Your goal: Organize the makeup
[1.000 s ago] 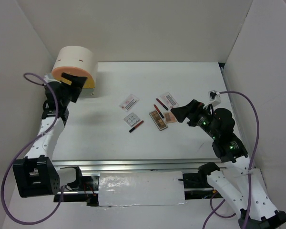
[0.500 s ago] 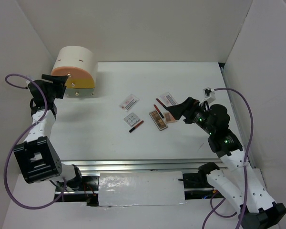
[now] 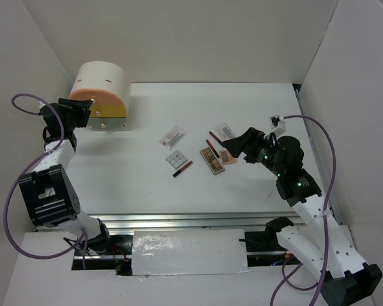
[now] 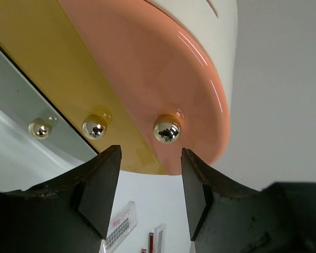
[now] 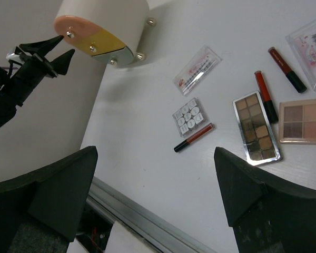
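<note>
The rounded drawer box (image 3: 102,86) is glossy plastic, a cream shell over pink and yellow drawer fronts; the left wrist view best shows its mirror-bright ball knobs (image 4: 167,129), the pink drawer's one just beyond the left gripper (image 4: 150,195), whose matt black jaws stand apart, holding nothing. Well right of the box in the top view lies the makeup: a white printed sachet (image 3: 173,136) nearest the box, a white square palette (image 3: 175,159), a thin red pencil (image 3: 182,169), then a long brown eyeshadow palette (image 3: 211,160); the right gripper (image 3: 232,148), spread wide and unladen, hangs on the makeup's far side from the box; the sachet's print is too small to read.
</note>
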`<state>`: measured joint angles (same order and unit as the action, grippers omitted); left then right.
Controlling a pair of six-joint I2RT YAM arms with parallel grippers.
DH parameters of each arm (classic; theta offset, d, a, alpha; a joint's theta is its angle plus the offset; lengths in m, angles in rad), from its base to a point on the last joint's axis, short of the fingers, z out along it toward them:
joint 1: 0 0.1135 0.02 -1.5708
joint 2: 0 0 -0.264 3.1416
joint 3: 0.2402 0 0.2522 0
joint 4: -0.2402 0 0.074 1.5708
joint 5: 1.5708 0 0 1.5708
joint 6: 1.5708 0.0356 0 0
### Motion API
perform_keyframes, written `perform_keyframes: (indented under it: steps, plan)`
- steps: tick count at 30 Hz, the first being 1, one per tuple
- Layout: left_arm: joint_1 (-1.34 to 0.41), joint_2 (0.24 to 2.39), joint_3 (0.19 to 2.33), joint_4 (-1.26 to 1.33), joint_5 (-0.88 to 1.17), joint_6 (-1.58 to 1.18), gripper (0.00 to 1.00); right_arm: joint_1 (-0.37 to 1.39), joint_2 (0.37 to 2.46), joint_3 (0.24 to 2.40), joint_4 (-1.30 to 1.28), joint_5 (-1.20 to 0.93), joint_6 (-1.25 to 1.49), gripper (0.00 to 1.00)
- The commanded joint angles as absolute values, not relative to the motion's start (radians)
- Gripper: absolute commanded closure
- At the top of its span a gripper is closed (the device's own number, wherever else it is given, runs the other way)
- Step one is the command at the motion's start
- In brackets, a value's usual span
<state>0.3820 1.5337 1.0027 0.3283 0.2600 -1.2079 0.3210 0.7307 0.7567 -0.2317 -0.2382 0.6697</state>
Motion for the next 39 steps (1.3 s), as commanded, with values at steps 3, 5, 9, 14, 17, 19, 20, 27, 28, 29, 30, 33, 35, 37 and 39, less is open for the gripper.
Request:
perform_keyframes:
  steps: [3,5,9,14,17,19,20,27,28,29,30,33,35,37,39]
  plan:
    - [0.388,1.560,1.040,0.468,0.282,-1.206,0.39,0.322,0.750,0.779,-0.178,-0.219,0.650,0.00]
    - [0.388,1.578,1.043,0.482,0.287,-1.206,0.39,0.324,0.758,0.778,-0.176,-0.222,0.650,0.00]
    - [0.390,1.614,1.065,0.515,0.304,-1.221,0.43,0.324,0.767,0.775,-0.176,-0.222,0.649,0.00]
    - [0.388,1.651,1.075,0.548,0.319,-1.243,0.47,0.322,0.776,0.778,-0.170,-0.224,0.650,0.00]
    - [0.388,1.651,1.081,0.548,0.314,-1.243,0.48,0.322,0.782,0.778,-0.167,-0.227,0.650,0.00]
    - [0.387,1.655,1.088,0.540,0.313,-1.239,0.49,0.322,0.787,0.773,-0.161,-0.229,0.652,0.00]
    - [0.387,1.657,1.091,0.538,0.317,-1.239,0.50,0.324,0.788,0.773,-0.160,-0.230,0.653,0.00]
    - [0.367,1.657,1.078,0.557,0.313,-1.239,0.69,0.325,0.805,0.770,-0.149,-0.238,0.657,0.00]
    - [0.362,1.654,1.077,0.557,0.308,-1.236,0.70,0.324,0.807,0.769,-0.147,-0.239,0.657,0.00]
    - [0.357,1.651,1.074,0.548,0.305,-1.229,0.70,0.322,0.807,0.769,-0.147,-0.238,0.655,0.00]
    - [0.353,1.646,1.071,0.546,0.299,-1.227,0.70,0.324,0.805,0.767,-0.147,-0.238,0.655,0.00]
    - [0.347,1.643,1.055,0.560,0.295,-1.232,0.59,0.322,0.802,0.765,-0.149,-0.235,0.655,0.00]
    - [0.344,1.644,1.046,0.564,0.295,-1.235,0.47,0.324,0.801,0.765,-0.152,-0.235,0.652,0.00]
    - [0.341,1.647,1.046,0.565,0.287,-1.233,0.44,0.322,0.799,0.765,-0.153,-0.233,0.652,0.00]
    - [0.337,1.654,1.051,0.561,0.285,-1.232,0.43,0.322,0.798,0.762,-0.152,-0.230,0.652,0.00]
